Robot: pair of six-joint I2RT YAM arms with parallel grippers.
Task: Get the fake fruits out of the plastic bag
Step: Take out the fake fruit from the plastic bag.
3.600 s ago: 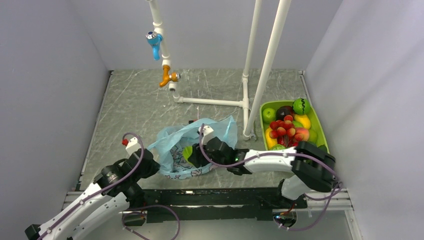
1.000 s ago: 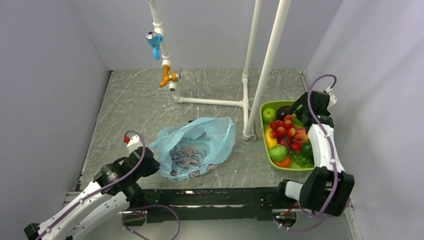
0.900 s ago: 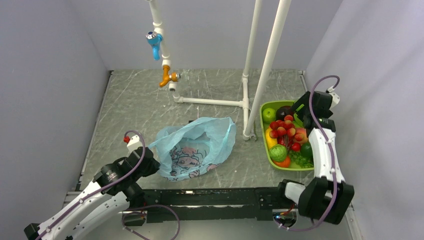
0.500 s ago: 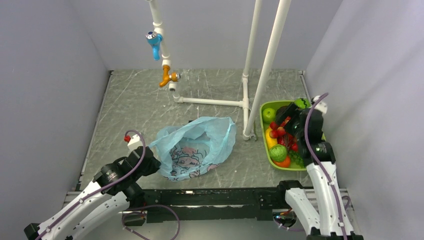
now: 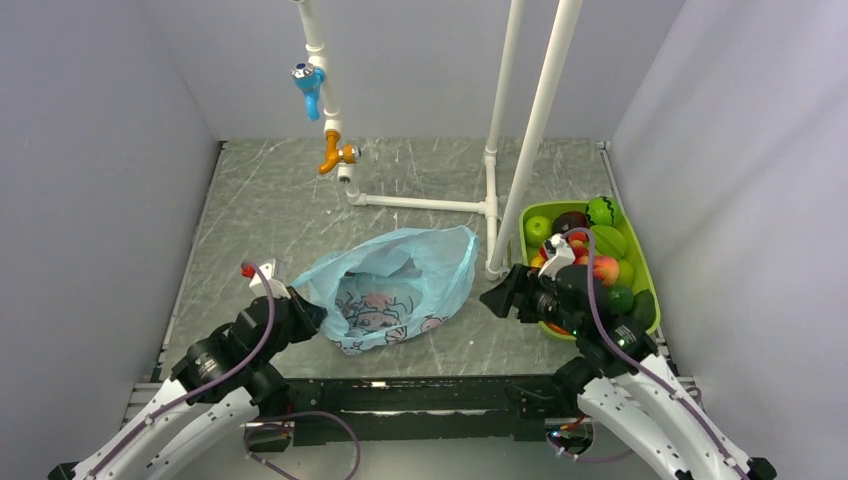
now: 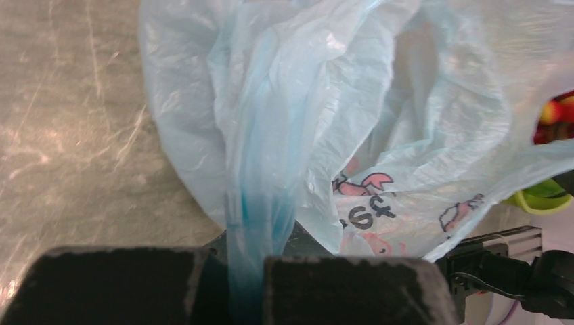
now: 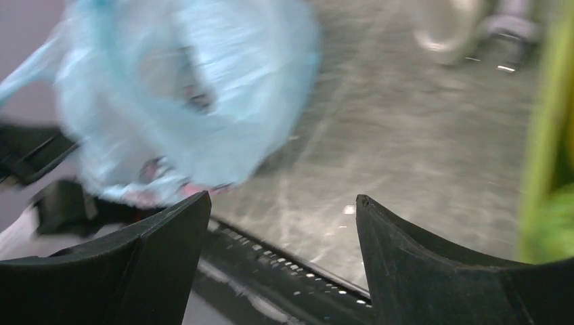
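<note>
The light-blue plastic bag (image 5: 395,285) with its pink-and-dark print lies open at the table's front middle. It also shows in the left wrist view (image 6: 325,115) and, blurred, in the right wrist view (image 7: 183,101). My left gripper (image 5: 305,312) is shut on the bag's left edge, a bunched blue strip pinched between its pads (image 6: 247,284). My right gripper (image 5: 497,298) is open and empty, between the bag and the tray, pointing left toward the bag; its jaws stand wide apart (image 7: 281,230). No fruit shows inside the bag. The fake fruits (image 5: 585,255) lie in the green tray.
A green tray (image 5: 643,270) of several fruits stands at the right. White pipes (image 5: 525,150) rise just right of the bag, with a floor pipe (image 5: 420,203) behind it. A blue and orange tap (image 5: 318,100) hangs at the back. Grey walls enclose the table.
My right arm has swung from over the green tray down and left to the space beside the bag, its gripper open and empty. My left gripper has lifted the bag's edge slightly.
</note>
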